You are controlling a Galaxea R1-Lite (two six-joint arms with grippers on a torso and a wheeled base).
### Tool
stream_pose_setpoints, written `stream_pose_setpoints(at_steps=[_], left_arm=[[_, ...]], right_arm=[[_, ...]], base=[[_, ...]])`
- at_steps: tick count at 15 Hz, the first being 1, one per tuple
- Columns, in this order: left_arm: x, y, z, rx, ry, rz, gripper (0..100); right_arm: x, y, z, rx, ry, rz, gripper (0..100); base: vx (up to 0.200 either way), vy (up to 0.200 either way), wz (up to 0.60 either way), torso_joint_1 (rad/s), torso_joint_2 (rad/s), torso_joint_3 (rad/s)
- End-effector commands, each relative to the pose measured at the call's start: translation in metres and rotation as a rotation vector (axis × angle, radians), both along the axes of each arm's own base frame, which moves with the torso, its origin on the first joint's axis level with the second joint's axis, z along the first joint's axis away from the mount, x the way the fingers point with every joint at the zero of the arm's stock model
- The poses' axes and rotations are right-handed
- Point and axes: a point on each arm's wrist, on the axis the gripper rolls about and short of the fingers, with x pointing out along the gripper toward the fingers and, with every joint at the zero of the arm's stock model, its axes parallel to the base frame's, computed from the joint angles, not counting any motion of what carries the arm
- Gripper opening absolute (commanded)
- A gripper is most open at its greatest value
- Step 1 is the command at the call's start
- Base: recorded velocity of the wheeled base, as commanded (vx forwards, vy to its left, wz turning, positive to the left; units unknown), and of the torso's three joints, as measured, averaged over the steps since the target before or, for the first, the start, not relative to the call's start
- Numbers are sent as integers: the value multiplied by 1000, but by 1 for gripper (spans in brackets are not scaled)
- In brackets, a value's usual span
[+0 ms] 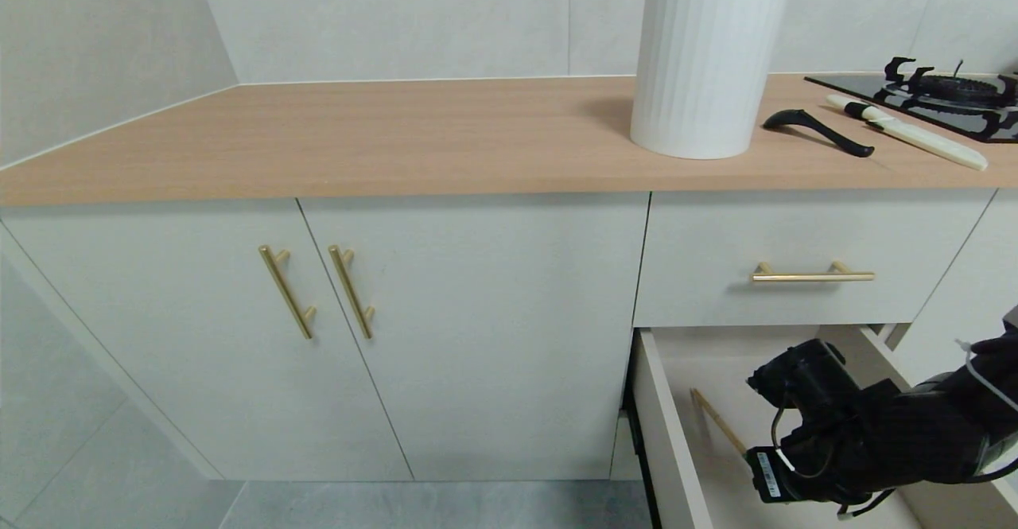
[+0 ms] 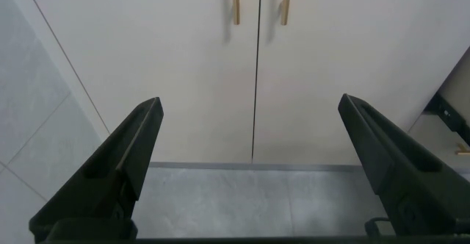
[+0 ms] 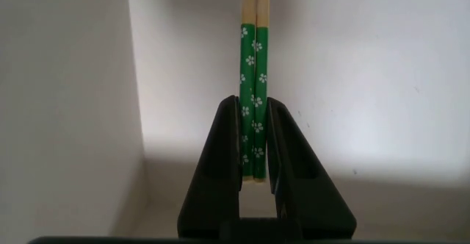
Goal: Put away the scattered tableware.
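Observation:
My right gripper [image 3: 255, 119] is shut on a pair of wooden chopsticks [image 3: 254, 67] with green flowered ends, down inside the open lower drawer [image 1: 664, 402]. From the head view, the right gripper [image 1: 755, 453] sits low in the drawer and the chopsticks [image 1: 716, 419] slant up from it along the drawer's left wall. A black spoon [image 1: 819, 131] and a white knife [image 1: 915, 133] with a black band lie on the wooden countertop [image 1: 358, 139] at the right. My left gripper [image 2: 253, 145] hangs open before the cabinet doors, above the floor, holding nothing.
A tall white ribbed vase [image 1: 708, 52] stands on the counter left of the spoon. A black gas hob [image 1: 946, 95] is at the far right. Two cabinet doors with gold handles [image 1: 318, 290] are closed, and so is the upper drawer [image 1: 811, 274].

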Motion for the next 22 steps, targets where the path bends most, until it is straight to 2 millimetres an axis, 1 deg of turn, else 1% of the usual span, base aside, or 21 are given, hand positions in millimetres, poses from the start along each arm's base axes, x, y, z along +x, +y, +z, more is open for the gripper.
stream_pose_setpoints(at_steps=[1,3,5,16,17,22], left_arm=[[0,0,0,1,0,1,100],[0,0,0,1,0,1,100],[0,0,0,-1,0,1,100],[0,0,0,-1,0,1,100],[0,0,0,1,0,1,100],[0,0,0,1,2,2,100]], right_arm=[[2,1,-22,-25,54,1,0],[5,1,-34,-44,39,-7,0],[7,2,-40,-66,17,-19,0],[8,2,-43,-64,4,-21,0],[8,2,-43,-64,5,-21,100],[8,2,-39,-59,-8,-21,100]], base=[[0,0,0,0,0,0],[0,0,0,0,0,0],[0,0,0,0,0,0],[0,0,0,0,0,0],[0,0,0,0,0,0],[0,0,0,0,0,0]])
